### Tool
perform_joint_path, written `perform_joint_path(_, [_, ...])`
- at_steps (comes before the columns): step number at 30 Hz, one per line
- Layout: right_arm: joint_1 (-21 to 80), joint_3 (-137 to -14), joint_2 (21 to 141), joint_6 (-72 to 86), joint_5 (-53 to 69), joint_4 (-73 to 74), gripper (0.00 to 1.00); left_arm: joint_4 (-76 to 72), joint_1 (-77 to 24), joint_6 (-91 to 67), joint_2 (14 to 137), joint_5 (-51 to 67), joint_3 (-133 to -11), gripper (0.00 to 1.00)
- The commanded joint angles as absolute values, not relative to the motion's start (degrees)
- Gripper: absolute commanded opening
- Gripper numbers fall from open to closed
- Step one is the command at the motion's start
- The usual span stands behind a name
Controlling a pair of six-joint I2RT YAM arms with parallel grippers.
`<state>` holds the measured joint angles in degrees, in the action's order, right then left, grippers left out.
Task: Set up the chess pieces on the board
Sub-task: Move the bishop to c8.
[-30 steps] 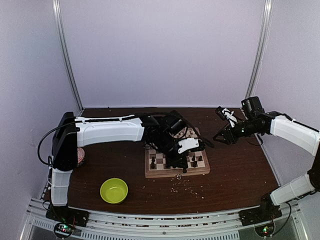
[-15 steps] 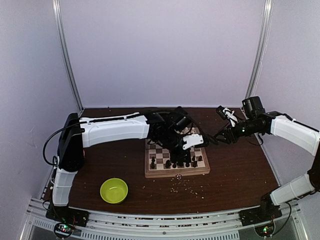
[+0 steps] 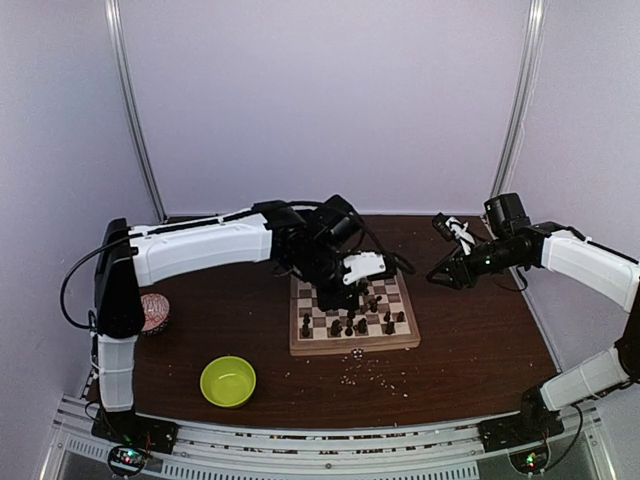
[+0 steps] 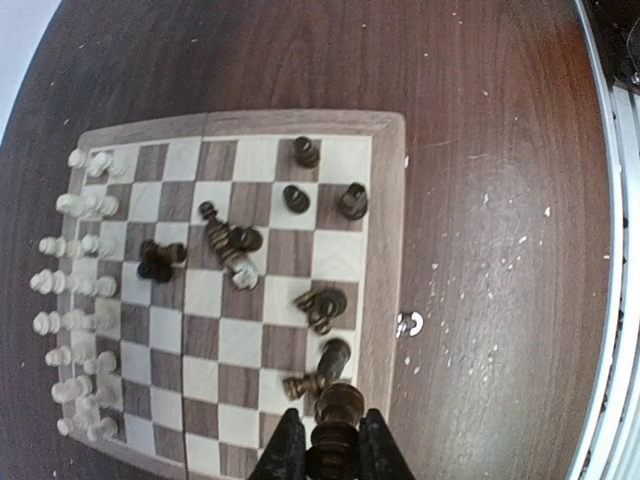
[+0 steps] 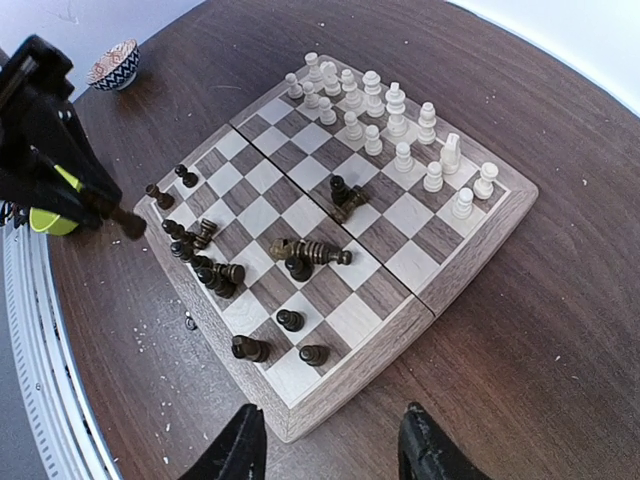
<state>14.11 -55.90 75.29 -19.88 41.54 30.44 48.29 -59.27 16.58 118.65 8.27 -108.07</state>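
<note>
Left end effector [image 4: 332, 428] grips a dark brown piece [image 4: 340, 402] between its fingers, board [image 4: 388, 180] just ahead; right end effector [image 5: 330, 450] stands open, empty, board ahead.

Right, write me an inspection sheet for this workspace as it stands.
Surface: dark wooden table, with pale crumbs scattered near the board.
Job's things: board lies flat; cream pieces stand in two rows along one side; dark pieces are scattered, several lying down.
Clutter: lime-green bowl and patterned bowl, both off the board.
Grippers: left gripper shut on a dark piece above the board's edge; right gripper open, empty, beside a board corner.
Cables: black cable loops off the left arm, away from the board.
Surroundings: pale walls, metal posts, rail at the near edge.
</note>
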Motion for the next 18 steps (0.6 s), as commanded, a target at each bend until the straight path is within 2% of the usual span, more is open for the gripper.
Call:
perform_joint_path(1, [15.3, -57.9, 75.7, -23.2, 41.8, 32.8, 0.46, 49.5, -56.9, 17.1, 110.5, 6.1, -102.8, 0.15])
perform_joint_path(6, [23.0, -62.1, 79.8, -27.3, 38.3, 37.7, 0.44, 47.6, -54.9, 15.1, 104.6, 6.5, -95.7, 0.15])
perform_joint_path(10, [30.9, -66.9, 85.8, -29.1, 30.3, 39.6, 0.42, 44.3, -53.3, 13.5, 100.7, 6.6, -89.6, 0.15])
perform_joint_path(18, [38.9, -77.9, 98.8, -30.9, 25.6, 44.3, 0.43, 40.9, -52.1, 11.6, 95.5, 7.7, -81.9, 0.15])
